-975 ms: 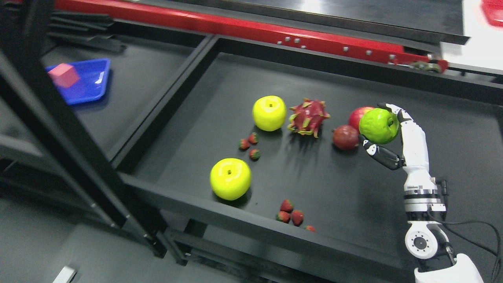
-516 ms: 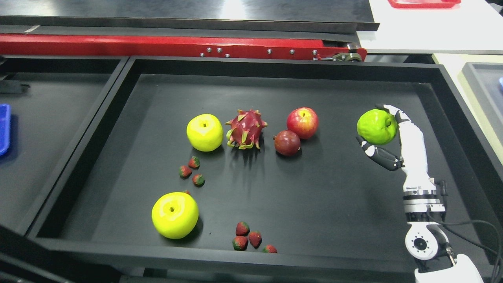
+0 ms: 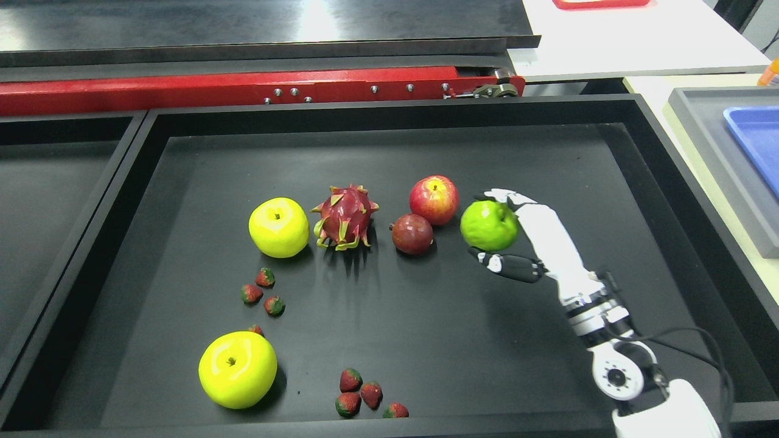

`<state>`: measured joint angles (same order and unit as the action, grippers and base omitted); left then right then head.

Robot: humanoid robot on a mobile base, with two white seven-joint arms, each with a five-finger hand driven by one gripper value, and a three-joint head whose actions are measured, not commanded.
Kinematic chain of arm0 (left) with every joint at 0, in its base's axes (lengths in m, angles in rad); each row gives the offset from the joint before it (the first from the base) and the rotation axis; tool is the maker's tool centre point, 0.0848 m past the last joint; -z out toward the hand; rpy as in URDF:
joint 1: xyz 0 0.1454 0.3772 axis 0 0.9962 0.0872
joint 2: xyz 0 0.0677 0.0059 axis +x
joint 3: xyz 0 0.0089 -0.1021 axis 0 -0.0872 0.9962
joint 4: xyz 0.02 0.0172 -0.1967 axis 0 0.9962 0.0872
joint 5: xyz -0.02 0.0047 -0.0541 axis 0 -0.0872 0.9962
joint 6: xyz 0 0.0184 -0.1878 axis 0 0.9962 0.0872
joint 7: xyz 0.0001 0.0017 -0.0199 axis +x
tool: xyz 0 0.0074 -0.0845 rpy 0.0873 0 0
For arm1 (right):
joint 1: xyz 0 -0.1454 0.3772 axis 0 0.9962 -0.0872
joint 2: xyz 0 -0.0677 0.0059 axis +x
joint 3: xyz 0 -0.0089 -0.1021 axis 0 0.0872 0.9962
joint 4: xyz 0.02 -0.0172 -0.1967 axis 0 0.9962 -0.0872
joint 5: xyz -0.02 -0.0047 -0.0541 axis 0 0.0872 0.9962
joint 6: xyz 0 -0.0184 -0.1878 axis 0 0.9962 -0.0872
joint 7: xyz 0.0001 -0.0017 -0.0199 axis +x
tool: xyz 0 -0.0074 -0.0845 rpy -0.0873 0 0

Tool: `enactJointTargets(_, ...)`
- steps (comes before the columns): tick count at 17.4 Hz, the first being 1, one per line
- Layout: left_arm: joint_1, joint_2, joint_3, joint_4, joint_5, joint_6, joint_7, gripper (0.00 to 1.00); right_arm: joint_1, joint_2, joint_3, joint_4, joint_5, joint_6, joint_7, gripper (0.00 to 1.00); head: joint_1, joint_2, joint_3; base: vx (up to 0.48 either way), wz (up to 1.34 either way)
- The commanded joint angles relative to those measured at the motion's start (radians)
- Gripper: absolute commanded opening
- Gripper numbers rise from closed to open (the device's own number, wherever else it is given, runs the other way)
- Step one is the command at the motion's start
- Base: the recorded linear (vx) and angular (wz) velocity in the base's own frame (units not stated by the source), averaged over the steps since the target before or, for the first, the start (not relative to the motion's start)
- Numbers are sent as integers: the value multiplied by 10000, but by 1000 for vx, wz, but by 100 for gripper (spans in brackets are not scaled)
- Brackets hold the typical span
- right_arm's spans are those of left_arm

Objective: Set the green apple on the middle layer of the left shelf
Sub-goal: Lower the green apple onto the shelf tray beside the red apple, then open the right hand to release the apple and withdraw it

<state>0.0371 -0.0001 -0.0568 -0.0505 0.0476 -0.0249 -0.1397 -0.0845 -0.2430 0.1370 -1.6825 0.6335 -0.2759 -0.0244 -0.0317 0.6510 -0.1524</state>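
Observation:
The green apple (image 3: 488,225) is held in my right hand (image 3: 496,234), whose white fingers (image 3: 505,196) curl over its top while the dark thumb (image 3: 508,266) sits under it. It is just right of a red apple (image 3: 433,200) and a dark red round fruit (image 3: 412,233), over the black tray (image 3: 389,112). I cannot tell whether the apple touches the tray floor. My right arm comes in from the lower right. My left hand is out of view.
In the tray lie two yellow apples (image 3: 279,226) (image 3: 237,369), a dragon fruit (image 3: 345,217) and several strawberries (image 3: 261,291) (image 3: 364,396). A red beam (image 3: 243,91) runs behind the tray. A second black tray (image 3: 55,182) is on the left, a grey tray with a blue tray (image 3: 758,137) on the right.
The camera has swung to the right, so the whole scene shifted. My right hand with the green apple now sits close beside the red apple, lower and further left in the tray.

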Motion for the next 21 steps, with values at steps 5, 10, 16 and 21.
enactJointTargets(5,-2,176,0,-1,0,3,1,100,-1962,1876,3616,2251,1979,319,793,1,0,0,0,31,-90)
enactJointTargets(10,-2,176,0,-1,0,3,1,100,-2331,2246,3723,3096,1964,304,1132,4,0,0,0,4,-7)
enactJointTargets(16,-2,176,0,-1,0,3,16,100,-2147,2230,3066,3004,389,626,1685,100,0,0,0,0,0)
enactJointTargets(21,-2,176,0,-1,0,3,1,100,-1091,2255,386,2698,-3900,258,1822,100,0,0,0,0,0)
